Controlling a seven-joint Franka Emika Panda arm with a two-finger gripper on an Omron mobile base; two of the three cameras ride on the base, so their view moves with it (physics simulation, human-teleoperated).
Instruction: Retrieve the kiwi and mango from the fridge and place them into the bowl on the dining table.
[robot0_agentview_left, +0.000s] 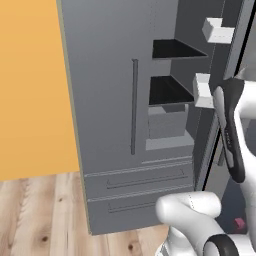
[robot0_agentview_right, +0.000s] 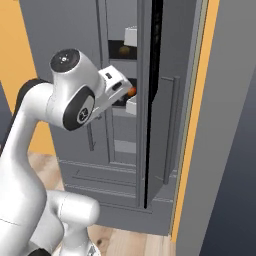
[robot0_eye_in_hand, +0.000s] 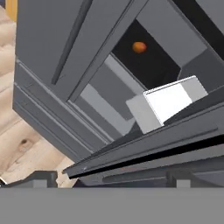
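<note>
Two doors: the fridge (robot0_agentview_left: 107, 75) has its left door (robot0_agentview_left: 100, 100) shut and its right door (robot0_agentview_left: 220, 95) swung open.
Wall: plain orange wall (robot0_agentview_left: 30, 90) at the far left, touching the fridge's side.
Floor: pale wooden floor (robot0_agentview_left: 40, 215) runs under the fridge front.
Bar handle: a long upright bar handle (robot0_agentview_left: 134, 107) sits on the shut left door, near its inner edge.
Drawers: two wide drawers (robot0_agentview_left: 140, 187) lie stacked below the doors, both shut.
Shelves: black shelves (robot0_agentview_left: 167, 90) show one above another in the open right half.
Kiwi: in the right base view, a small dull brownish fruit (robot0_agentview_right: 125, 50) lies on an upper shelf, well inside; it is too small to make out more.
Mango: the orange oval mango (robot0_eye_in_hand: 139, 47) rests on a dark shelf one level lower, alone, deep in the compartment. In the right base view it is just beside the end effector; whether they touch I cannot tell.
Door bins: white door bins (robot0_agentview_left: 218, 31) hang on the inside of the open right door.
End effector: the end effector (robot0_eye_in_hand: 111, 180) points into the open fridge, fingertips set wide apart, nothing between them.
Arm: the white arm (robot0_agentview_left: 240, 130) rises at the right, in front of the open door.
</note>
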